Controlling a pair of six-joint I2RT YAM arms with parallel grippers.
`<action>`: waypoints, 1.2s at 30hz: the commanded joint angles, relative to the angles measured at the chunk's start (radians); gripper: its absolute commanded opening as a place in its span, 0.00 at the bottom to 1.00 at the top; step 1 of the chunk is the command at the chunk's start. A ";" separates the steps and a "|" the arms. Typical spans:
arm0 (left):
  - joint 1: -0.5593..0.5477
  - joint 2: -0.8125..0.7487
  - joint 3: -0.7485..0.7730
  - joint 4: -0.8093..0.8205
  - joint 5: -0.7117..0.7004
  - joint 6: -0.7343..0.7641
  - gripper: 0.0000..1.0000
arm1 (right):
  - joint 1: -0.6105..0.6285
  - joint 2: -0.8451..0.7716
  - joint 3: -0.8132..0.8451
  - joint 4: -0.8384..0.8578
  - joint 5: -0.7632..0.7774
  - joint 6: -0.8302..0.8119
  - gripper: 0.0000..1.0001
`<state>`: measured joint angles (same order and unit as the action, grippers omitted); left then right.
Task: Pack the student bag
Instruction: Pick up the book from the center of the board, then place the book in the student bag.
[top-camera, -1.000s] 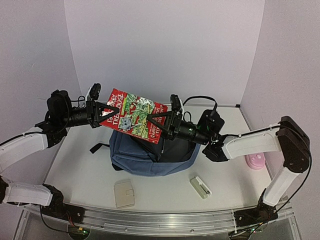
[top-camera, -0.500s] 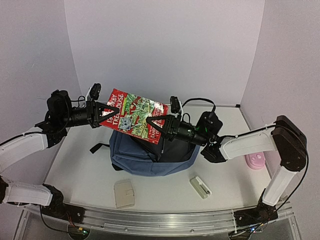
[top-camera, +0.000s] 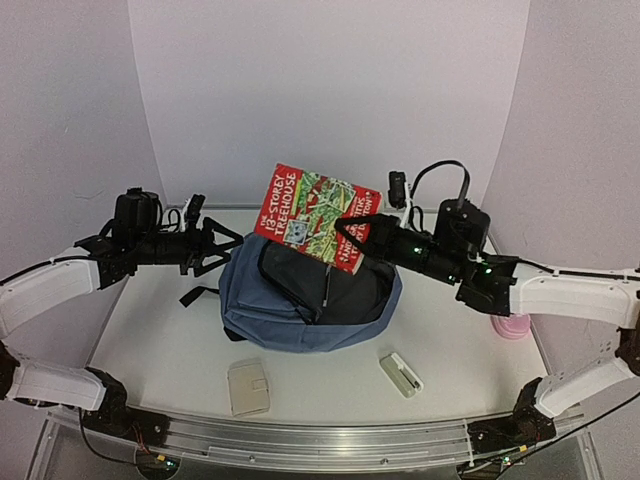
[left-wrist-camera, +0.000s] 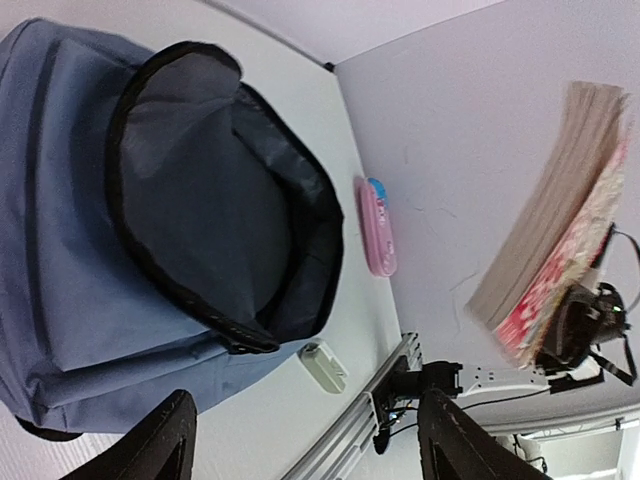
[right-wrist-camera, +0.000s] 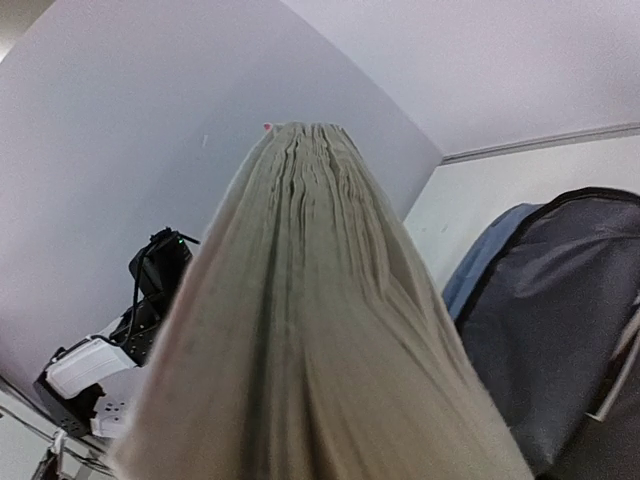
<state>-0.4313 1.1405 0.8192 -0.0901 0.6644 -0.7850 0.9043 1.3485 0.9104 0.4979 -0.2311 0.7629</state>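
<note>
The student bag (top-camera: 290, 315) is a slate-blue backpack lying mid-table, its main compartment (top-camera: 310, 280) gaping open and dark inside. A red and green paperback book (top-camera: 312, 213) hangs tilted above the bag's opening, and my right gripper (top-camera: 350, 242) is shut on its lower right edge. My left gripper (top-camera: 228, 252) stands open and empty to the left of the bag, apart from the book. The left wrist view shows the bag (left-wrist-camera: 90, 250) below and the book (left-wrist-camera: 560, 260) off to the right. In the right wrist view the book's page edge (right-wrist-camera: 310, 330) hides my fingers.
A beige wallet-like case (top-camera: 248, 386) and a small white and green item (top-camera: 401, 374) lie in front of the bag. A pink pencil case (top-camera: 512, 323) sits at the right under the right arm. A metal rail (top-camera: 320, 440) runs along the near edge.
The left gripper opened, let go of the book and moved down. The right gripper, shut on the book, carried it up and to the right, standing it more upright.
</note>
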 joint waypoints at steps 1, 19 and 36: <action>-0.014 0.068 0.004 -0.048 -0.106 -0.024 0.76 | -0.033 -0.135 0.100 -0.343 0.242 -0.167 0.00; -0.054 0.494 0.185 0.140 -0.056 -0.036 0.67 | -0.339 -0.298 -0.033 -0.537 0.079 -0.157 0.00; -0.053 0.647 0.303 0.096 -0.057 0.009 0.44 | -0.354 -0.355 -0.073 -0.538 -0.013 -0.130 0.00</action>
<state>-0.4847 1.7666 1.0581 -0.0071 0.6163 -0.8059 0.5549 1.0158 0.8261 -0.1219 -0.2027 0.6267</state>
